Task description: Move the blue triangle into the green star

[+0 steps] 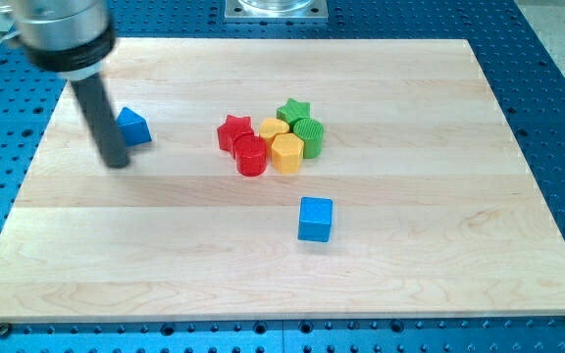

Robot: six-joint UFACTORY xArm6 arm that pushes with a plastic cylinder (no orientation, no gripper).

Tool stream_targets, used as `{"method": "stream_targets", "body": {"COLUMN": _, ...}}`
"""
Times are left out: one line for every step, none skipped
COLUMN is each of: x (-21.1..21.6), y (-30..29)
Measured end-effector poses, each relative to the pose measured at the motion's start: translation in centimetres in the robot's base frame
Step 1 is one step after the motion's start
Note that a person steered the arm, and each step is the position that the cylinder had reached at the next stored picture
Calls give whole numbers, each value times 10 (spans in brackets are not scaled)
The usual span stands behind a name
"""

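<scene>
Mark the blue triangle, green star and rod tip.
blue triangle [133,126]: camera view, on its front face.
green star [293,110]: camera view, on its top face.
my tip [117,163]: camera view, at the rod's very end, just to the view's left of the blue triangle.

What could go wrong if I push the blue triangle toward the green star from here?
My tip sits just left of and slightly below the blue triangle, so an off-centre push may spin it away. The red star lies on the line to the green star, so the triangle would likely plough into it and scatter the cluster.
</scene>
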State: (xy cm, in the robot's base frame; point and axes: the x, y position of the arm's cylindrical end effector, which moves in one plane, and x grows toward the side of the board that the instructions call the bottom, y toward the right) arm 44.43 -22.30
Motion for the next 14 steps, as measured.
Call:
{"method": "stream_targets", "body": {"x": -26, "y": 5}}
{"method": "stream_targets", "body": {"x": -48, "y": 56}}
{"method": "stream_targets", "body": {"x": -78, "y": 76}}
{"method": "stream_targets", "body": {"x": -121, "y": 63}}
{"method": "stream_targets", "body": {"x": -124, "y": 89}}
{"method": "stream_targets", "body": {"x": -124, "y": 122}}
{"method": "stream_targets", "body": {"x": -97, "y": 129}}
{"method": "stream_targets", "body": {"x": -87, "y": 146}}
{"method": "stream_targets", "body": {"x": -109, "y": 152}}
{"method": "stream_targets", "body": {"x": -116, "y": 154}}
{"method": "stream_targets", "body": {"x": -100, "y": 162}}
{"method": "stream_targets", "body": {"x": -93, "y": 171}}
{"method": "stream_targets", "body": {"x": -82, "y": 185}}
{"method": "stream_targets", "body": {"x": -80, "y": 202}}
